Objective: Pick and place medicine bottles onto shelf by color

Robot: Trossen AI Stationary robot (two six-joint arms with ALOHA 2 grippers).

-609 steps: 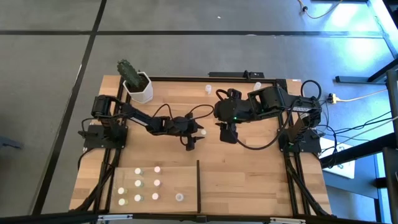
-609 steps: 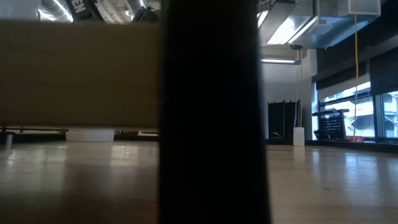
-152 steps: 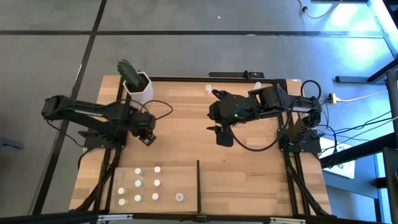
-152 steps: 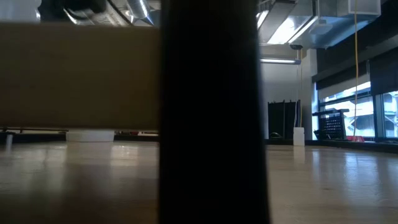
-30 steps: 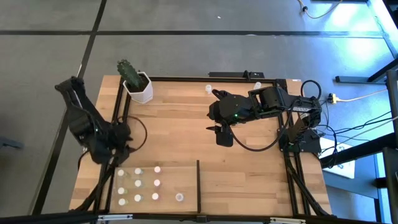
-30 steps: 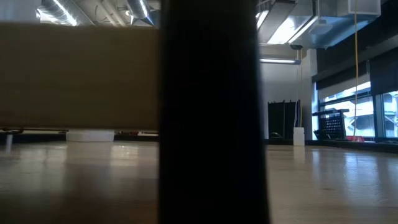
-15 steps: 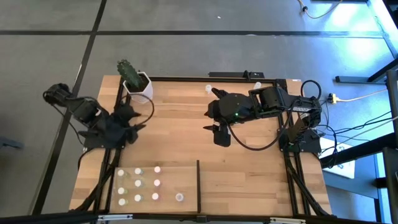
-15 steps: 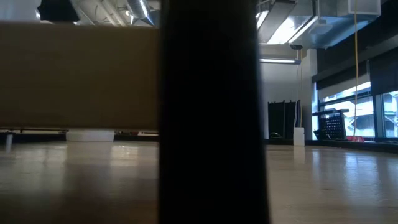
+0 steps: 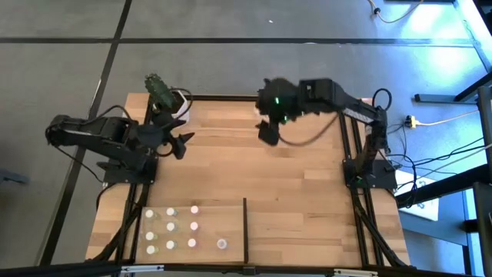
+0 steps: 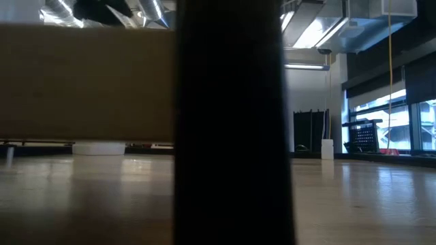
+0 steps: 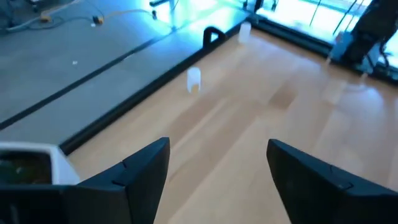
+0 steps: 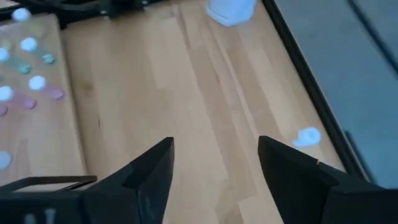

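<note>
From above, we see a loose bottle [image 9: 258,110] standing at the far edge of the desk [image 9: 307,200], top centre of the frame. The right end effector [image 9: 268,135] hangs just below and right of it, clearly the nearer one, so we judge the coming reach belongs to the right arm. The left end effector [image 9: 182,145] sits well to the picture's left, by the cactus pot [image 9: 175,108]. The shelf [image 9: 219,223], lower left, carries the sorted bottles [image 9: 171,228].

The low view gives us a dark post, a wooden board, the desk surface and a white bottle right of the post; a dark gripper's tip shows at the top left.

In the left wrist view, the fingers are spread and empty, and the bottle [image 11: 194,79] stands upright far ahead beside the desk's dark rim.

In the right wrist view, the fingers are likewise spread with nothing between them; the bottle [image 12: 308,136] shows at the frame's right, close beside the right finger [image 12: 298,168], near the desk's dark edge.
</note>
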